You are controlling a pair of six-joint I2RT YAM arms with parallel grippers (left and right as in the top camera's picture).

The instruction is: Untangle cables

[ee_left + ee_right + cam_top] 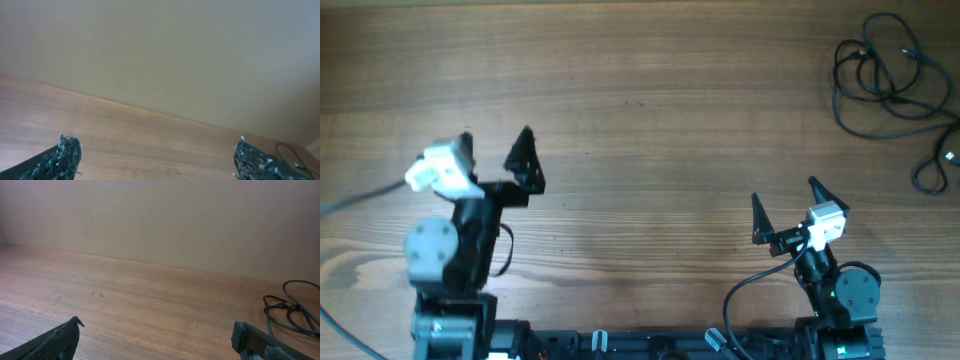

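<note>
In the far right corner of the wooden surface [640, 110], the cables [885, 75] lie in one loose black heap. Loops sit over loops, so you cannot tell where one cord stops and the other starts. One loop trails out of the heap toward your side, at the very edge of the overhead view. A small light plug end [950, 156] seems to sit there.

Your left claw [496, 135] is wide open and holds nothing. It sits on the left side, well apart from the heap. Its own camera shows only a bit of cord in the bottom right corner. Your right claw [783, 190] is wide open too, with nothing in it. It is nearer to the heap but does not touch it. In the right wrist camera, the heap shows ahead and off to the right of the open claw.

So the job looks to be at the very start. No cord is picked up and nothing is pulled apart yet. The step in hand is the left arm's return to its resting place.

The next move, I think, asks you to bring the left claw back and down, while the right claw stays still. Later, the right claw can come down over one loop at the side of the heap and pinch just that one cord. The left claw can then come across to hold the rest down. The cords are thin and floppy, so aim low and close slowly.
</note>
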